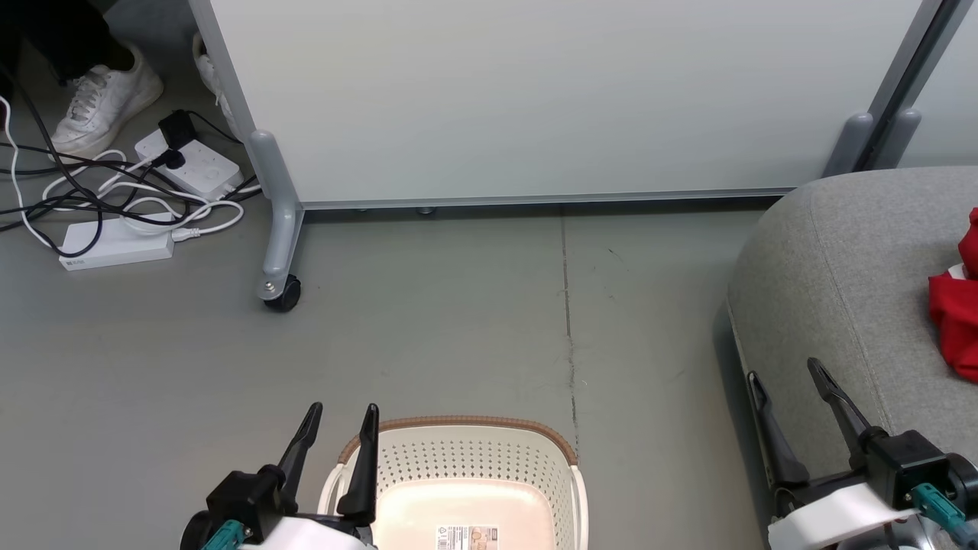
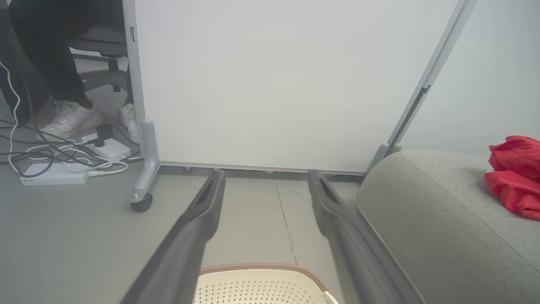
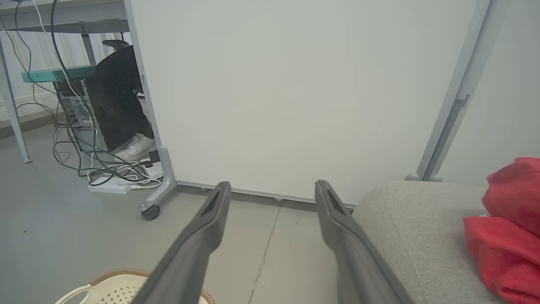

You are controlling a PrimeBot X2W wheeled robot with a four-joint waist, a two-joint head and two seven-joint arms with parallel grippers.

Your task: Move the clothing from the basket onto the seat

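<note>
– Beyond the right jaws and off to their right, what is being logged?
– Item one: the clothing (image 1: 959, 313), a bright red heap, is lying on the seat (image 1: 840, 275), well apart from the tips of the right jaws. A strip of white trim (image 1: 955, 272) is showing in it. The picture edge is cutting the heap, so I cannot tell whether one garment or two are making it up.
– And the right jaws themselves?
– Item two: the right jaws are standing spread, gripping nothing, at the seat's rounded edge.
– Left jaws?
– Item three: the left jaws are likewise standing parted and empty. The basket (image 1: 474, 422) is sitting on the floor (image 1: 458, 321) just to their right, its brown rim lying about level with their tips.
– Contents of the basket?
– Item four: its pale bottom is lying bare around a printed label (image 1: 466, 537). The near end is running off the frame, so that part is going unchecked.
– Status of the job?
– I am judging it finished or nearly so: red cloth is resting on the seat and nothing is being carried. What is left, at most, is a check of the basket's hidden near end.
– Sundries?
– Ahead of both jaws, a white partition (image 1: 535, 99) is standing on castors. Left of it, power strips (image 1: 114, 243), tangled cables (image 1: 76, 198) and a person's white shoe (image 1: 103, 99) are lying on the floor.
</note>
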